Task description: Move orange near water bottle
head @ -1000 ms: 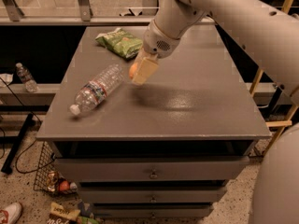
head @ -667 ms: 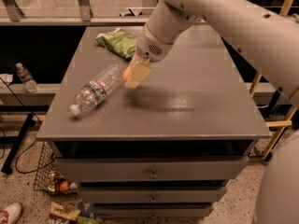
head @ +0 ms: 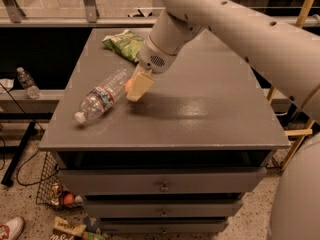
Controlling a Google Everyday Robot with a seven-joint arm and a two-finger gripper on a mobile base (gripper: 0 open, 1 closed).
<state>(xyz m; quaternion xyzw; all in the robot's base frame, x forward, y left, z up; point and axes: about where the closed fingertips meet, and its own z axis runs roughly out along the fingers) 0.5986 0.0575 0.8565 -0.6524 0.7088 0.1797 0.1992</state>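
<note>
Gripper (head: 136, 88) clamped on the orange (head: 128, 84), low over the table (head: 210, 119), just right of the lying bottle (head: 102, 95); green bag (head: 125, 43) at the far edge.

Grey table (head: 210, 119), seen from above: the water bottle (head: 102, 95) lies on its side at left, white cap toward the front edge, and a green snack bag (head: 125, 43) lies at back left. My gripper (head: 136, 86) is low over the top, just beside the bottle's base, clasping the orange (head: 128, 84).
</note>
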